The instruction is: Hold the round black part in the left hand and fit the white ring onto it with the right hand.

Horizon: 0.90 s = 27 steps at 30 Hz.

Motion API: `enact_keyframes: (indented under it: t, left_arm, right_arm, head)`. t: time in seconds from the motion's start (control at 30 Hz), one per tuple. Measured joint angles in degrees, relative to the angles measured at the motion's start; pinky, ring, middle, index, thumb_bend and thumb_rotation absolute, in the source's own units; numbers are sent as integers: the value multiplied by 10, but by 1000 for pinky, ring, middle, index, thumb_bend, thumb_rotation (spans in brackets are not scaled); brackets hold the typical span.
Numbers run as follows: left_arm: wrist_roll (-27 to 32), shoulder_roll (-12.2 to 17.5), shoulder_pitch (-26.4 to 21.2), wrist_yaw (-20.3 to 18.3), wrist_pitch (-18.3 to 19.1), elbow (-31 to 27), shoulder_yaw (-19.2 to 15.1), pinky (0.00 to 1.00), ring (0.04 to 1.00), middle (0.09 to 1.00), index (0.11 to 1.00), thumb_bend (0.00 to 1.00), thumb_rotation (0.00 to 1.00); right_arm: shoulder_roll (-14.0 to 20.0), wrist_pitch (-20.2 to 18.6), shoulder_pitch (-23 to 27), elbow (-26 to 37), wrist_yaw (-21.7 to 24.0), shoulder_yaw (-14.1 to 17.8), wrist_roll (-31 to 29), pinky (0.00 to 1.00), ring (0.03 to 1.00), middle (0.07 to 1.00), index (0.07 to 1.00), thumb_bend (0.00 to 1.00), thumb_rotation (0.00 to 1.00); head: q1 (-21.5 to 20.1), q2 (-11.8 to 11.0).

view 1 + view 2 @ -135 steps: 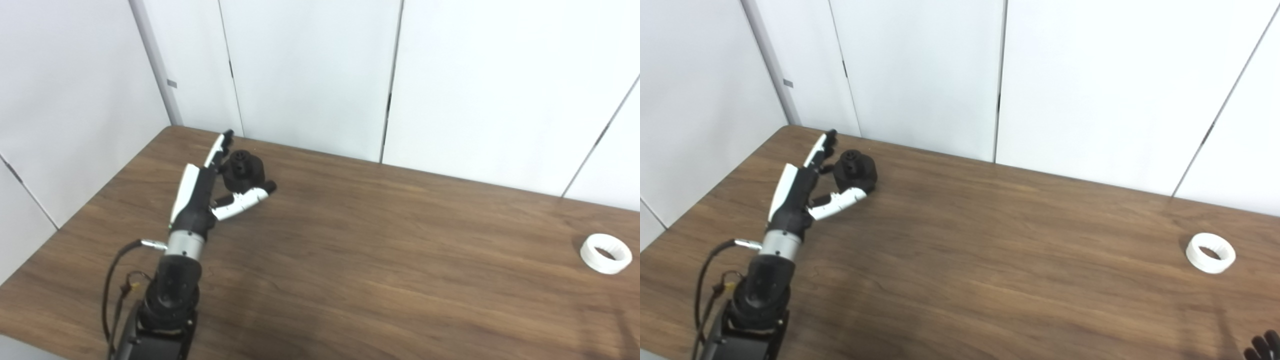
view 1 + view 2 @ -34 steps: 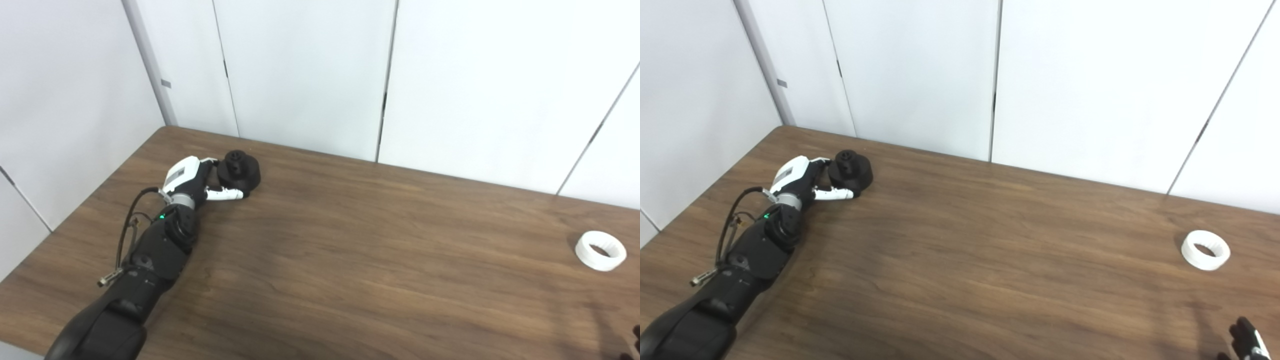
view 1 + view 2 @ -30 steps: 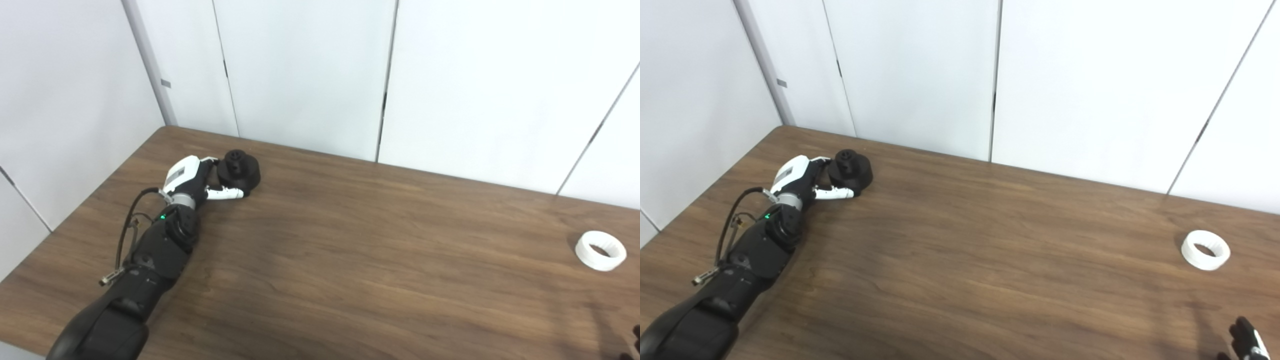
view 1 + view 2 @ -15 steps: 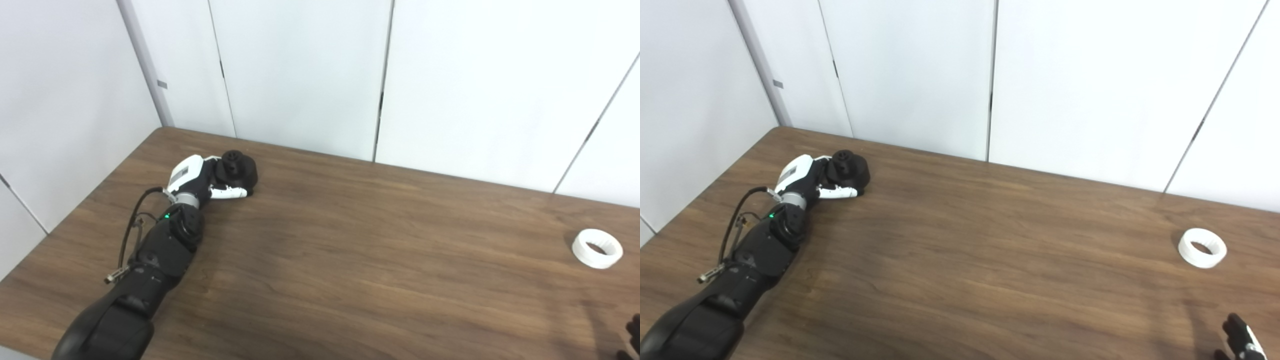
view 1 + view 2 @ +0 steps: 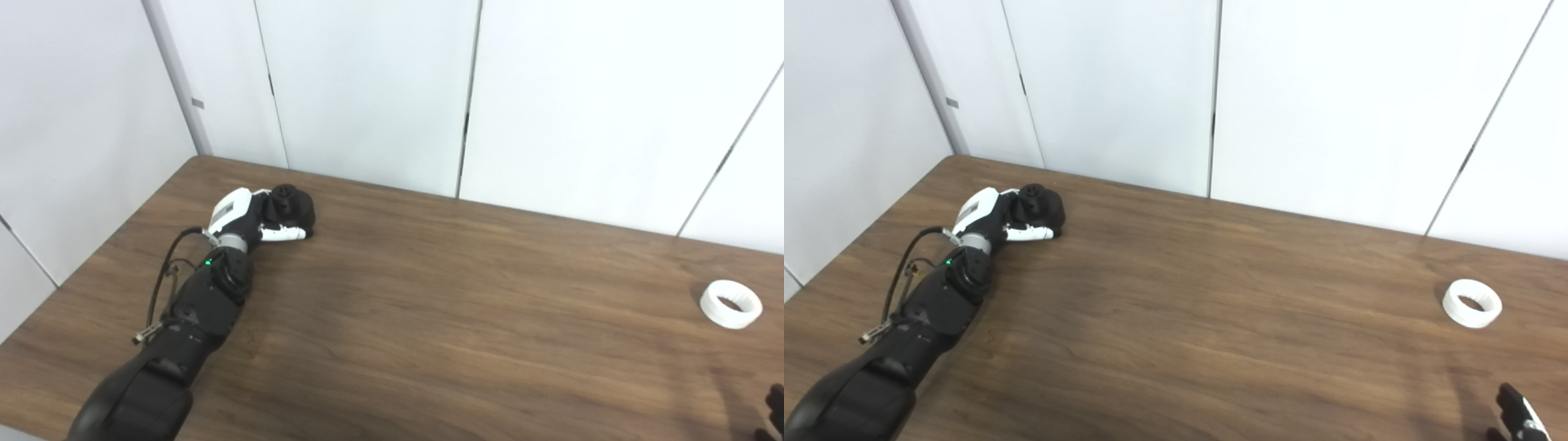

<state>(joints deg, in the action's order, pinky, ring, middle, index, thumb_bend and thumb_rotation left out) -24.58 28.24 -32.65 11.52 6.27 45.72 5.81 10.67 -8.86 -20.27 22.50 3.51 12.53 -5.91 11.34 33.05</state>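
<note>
The round black part sits on the wooden table near its far left corner, leaning slightly toward my left hand. That hand presses against the part's left side. Its white thumb lies across the front of the part, and the fingers curl behind it, mostly hidden. The white ring lies flat near the table's right edge, untouched. Of my right hand, only dark fingertips show at the bottom right corner, well short of the ring.
White wall panels stand close behind the table's far edge and along its left side. My left forearm and its cable lie over the table's left part. Bare wood stretches between the black part and the ring.
Since 4.5 s ago my left hand dropped from open beside the part to closed around it, forearm low on the table. Over the last second it barely moved; the camera shifted slightly.
</note>
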Motion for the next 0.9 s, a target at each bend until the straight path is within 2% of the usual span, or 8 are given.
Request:
enact_keyframes:
  t: [0.07, 0.17, 0.2, 0.23, 0.27, 0.33, 0.5, 0.9]
  left_arm:
    - [7, 0, -6, 3, -1, 0, -10, 836, 948, 875, 723, 998, 303]
    - [8, -2, -8, 15, 0, 1, -13, 820, 919, 842, 641, 881, 177]
    - [5, -4, -8, 21, 0, 1, -11, 822, 910, 826, 614, 831, 132]
    - [4, -5, -8, 25, -1, 2, -9, 849, 903, 800, 540, 647, 87]
    - [3, -6, -8, 31, -2, 4, -7, 859, 901, 791, 514, 585, 72]
    - [4, -10, -10, 41, -9, 16, -8, 871, 899, 777, 490, 533, 50]
    - [6, -18, -15, 56, -25, 34, -7, 844, 862, 739, 483, 520, 43]
    - [5, -14, -18, 53, -21, 34, 5, 819, 870, 756, 483, 521, 45]
  right_arm:
    - [0, 0, 0, 0, -1, 0, 0, 933, 984, 946, 914, 614, 1000]
    - [0, 0, 0, 0, -1, -1, 1, 931, 986, 947, 914, 611, 1000]
    - [0, -1, 0, 1, -1, 0, 1, 931, 985, 946, 913, 613, 1000]
    - [0, -1, 0, 1, -1, 0, 2, 930, 981, 943, 910, 612, 1000]
    - [0, -1, 0, 1, -1, -1, 3, 929, 980, 941, 908, 611, 1000]
    - [0, -2, 0, 1, -1, -1, 5, 930, 980, 941, 908, 614, 1000]
    - [0, -2, 0, 1, -1, -1, 4, 936, 983, 942, 909, 610, 1000]
    - [1, -1, 0, 1, 0, -2, 4, 939, 985, 946, 912, 618, 1000]
  head:
    - [0, 0]
    - [2, 1]
    - [2, 1]
    - [2, 1]
    - [2, 1]
    - [2, 1]
    - [4, 4]
    - [-2, 11]
